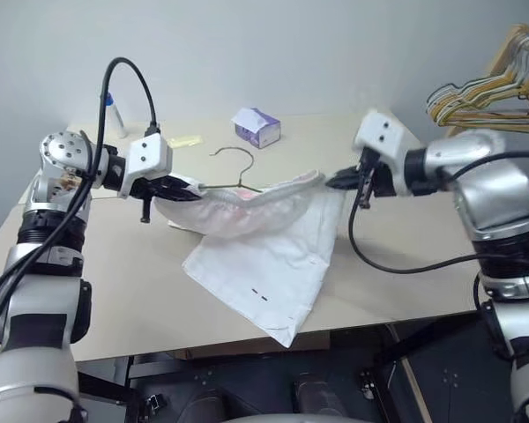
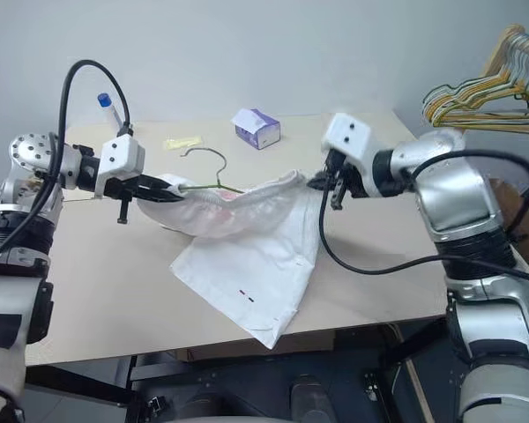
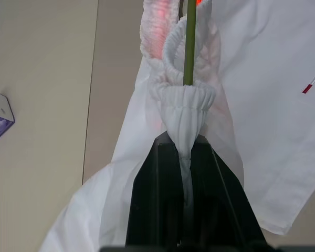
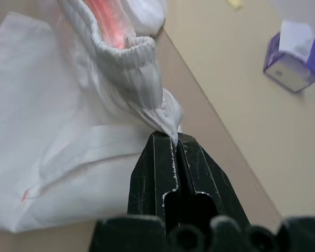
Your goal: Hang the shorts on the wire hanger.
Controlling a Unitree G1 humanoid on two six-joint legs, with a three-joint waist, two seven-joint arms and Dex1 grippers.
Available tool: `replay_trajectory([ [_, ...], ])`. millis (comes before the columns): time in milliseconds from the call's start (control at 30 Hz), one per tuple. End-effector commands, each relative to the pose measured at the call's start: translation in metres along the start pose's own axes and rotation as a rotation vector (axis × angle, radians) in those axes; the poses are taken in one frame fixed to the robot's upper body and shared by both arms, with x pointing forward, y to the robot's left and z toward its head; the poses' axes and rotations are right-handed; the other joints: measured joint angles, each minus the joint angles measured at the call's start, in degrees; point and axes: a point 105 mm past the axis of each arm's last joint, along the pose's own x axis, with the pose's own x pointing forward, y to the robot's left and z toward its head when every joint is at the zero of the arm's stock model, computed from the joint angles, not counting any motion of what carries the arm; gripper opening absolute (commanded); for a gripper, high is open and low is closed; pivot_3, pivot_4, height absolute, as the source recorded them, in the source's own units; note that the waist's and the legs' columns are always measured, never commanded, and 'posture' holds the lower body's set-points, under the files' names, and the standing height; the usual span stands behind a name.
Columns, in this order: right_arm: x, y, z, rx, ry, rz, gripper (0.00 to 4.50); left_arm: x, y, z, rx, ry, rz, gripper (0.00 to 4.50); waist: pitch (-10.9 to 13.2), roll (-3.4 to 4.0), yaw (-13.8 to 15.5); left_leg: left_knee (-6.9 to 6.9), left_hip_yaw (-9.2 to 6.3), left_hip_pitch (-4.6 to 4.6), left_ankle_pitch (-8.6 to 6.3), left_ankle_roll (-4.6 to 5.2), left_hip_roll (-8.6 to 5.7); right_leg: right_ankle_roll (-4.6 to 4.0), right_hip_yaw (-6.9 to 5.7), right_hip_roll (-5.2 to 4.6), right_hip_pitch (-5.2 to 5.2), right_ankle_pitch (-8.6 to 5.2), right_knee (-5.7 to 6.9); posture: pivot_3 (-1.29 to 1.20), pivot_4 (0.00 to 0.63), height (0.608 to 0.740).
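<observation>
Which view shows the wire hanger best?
The left eye view: the wire hanger shows its hook rising above the shorts, with the wire running into the waistband. The right eye view shows much the same. The left wrist view gives a short straight stretch inside the waistband; the right wrist view gives cloth, no wire.

White shorts (image 1: 264,238) waistband stretched above table, wire hanger (image 1: 238,172) inside

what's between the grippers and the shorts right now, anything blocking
Nothing visible. The left gripper and right gripper are each shut on an end of the waistband of the shorts, with the wire hanger already running inside it.
</observation>
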Motion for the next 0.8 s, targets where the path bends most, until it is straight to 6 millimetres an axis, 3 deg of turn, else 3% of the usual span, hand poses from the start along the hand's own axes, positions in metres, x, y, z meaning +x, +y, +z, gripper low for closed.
replay_trajectory([
  [33, 0.008, 0.006, 0.025, -0.052, -0.035, 0.022, 0.04, 0.002, 0.01, 0.021, 0.046, -0.077, 0.045, 0.0, 0.0, 0.0, 0.0, 0.01, -0.01, 0.01, 0.0, 0.0, 0.0, 0.0, -0.01, 0.0, 0.02, 0.0, 0.0, -0.08, 0.0, 0.74],
  [133, 0.018, 0.003, 0.031, -0.059, -0.023, 0.003, 0.04, 0.004, 0.012, 0.025, 0.042, -0.105, 0.064, 0.0, 0.0, 0.01, -0.2, 0.02, 0.0, 0.01, 0.0, 0.0, 0.0, 0.0, 0.0, 0.01, -0.01, 0.0, 0.05, -0.08, 0.0, 0.74],
  [433, 0.023, 0.006, 0.02, -0.207, 0.029, -0.016, 0.04, -0.001, 0.009, 0.021, 0.022, -0.114, 0.068, 0.0, 0.0, 0.01, -0.2, 0.02, 0.0, -0.07, -0.01, 0.02, 0.0, 0.02, -0.01, 0.0, -0.06, 0.02, 0.0, -0.07, 0.0, 0.74],
  [533, 0.023, 0.009, 0.018, -0.214, 0.02, 0.015, 0.73, -0.002, 0.01, 0.022, 0.014, -0.128, 0.08, 0.0, 0.0, 0.01, -0.2, 0.02, 0.0, -0.04, -0.01, 0.02, 0.0, 0.02, 0.0, 0.01, -0.05, 0.02, 0.02, -0.07, 0.0, 0.74],
  [700, 0.025, 0.009, 0.012, -0.206, 0.009, 0.047, 2.43, -0.005, 0.007, 0.026, 0.015, -0.151, 0.056, 0.0, 0.0, 0.01, -0.3, 0.03, 0.0, -0.05, -0.01, 0.02, 0.0, 0.02, 0.0, 0.01, -0.04, 0.02, 0.01, -0.07, 0.0, 0.74],
  [800, 0.026, 0.007, 0.01, -0.167, -0.012, 0.059, 2.43, -0.006, 0.006, 0.025, 0.017, -0.15, 0.05, 0.0, 0.0, 0.01, -0.3, 0.03, 0.0, -0.04, -0.01, 0.02, 0.0, 0.02, 0.0, 0.0, -0.04, 0.02, 0.01, -0.07, 0.0, 0.74],
])
